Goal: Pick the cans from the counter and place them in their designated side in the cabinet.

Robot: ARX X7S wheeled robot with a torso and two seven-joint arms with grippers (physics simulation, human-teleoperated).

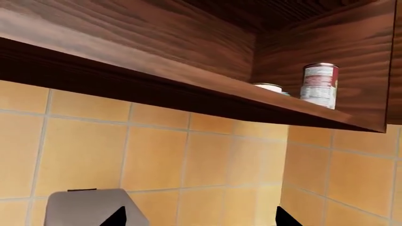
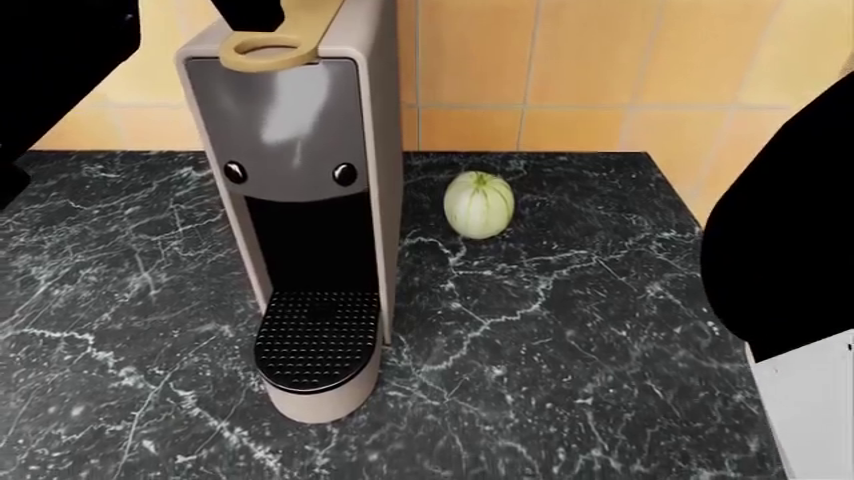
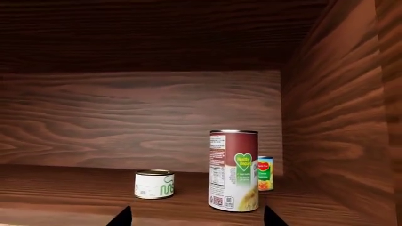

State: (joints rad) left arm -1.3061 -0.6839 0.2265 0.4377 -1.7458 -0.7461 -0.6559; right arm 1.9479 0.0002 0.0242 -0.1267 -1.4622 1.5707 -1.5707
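Right gripper (image 3: pixel 197 221) gapes empty before the tall dark-red, white-green labelled can (image 3: pixel 234 170); pulling out crookedly could topple it onto the squat gold-lidded can (image 3: pixel 154 184).

3 cans (image 3: pixel 233 170) in cabinet (image 3: pixel 144 117); squash (image 2: pixel 478 204) on counter (image 2: pixel 587 330)

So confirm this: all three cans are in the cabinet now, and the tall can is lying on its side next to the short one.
Not quite. The tall can stands upright on the cabinet shelf, not on its side; the right wrist view shows it. The short can does sit beside it, and all three are in the cabinet.
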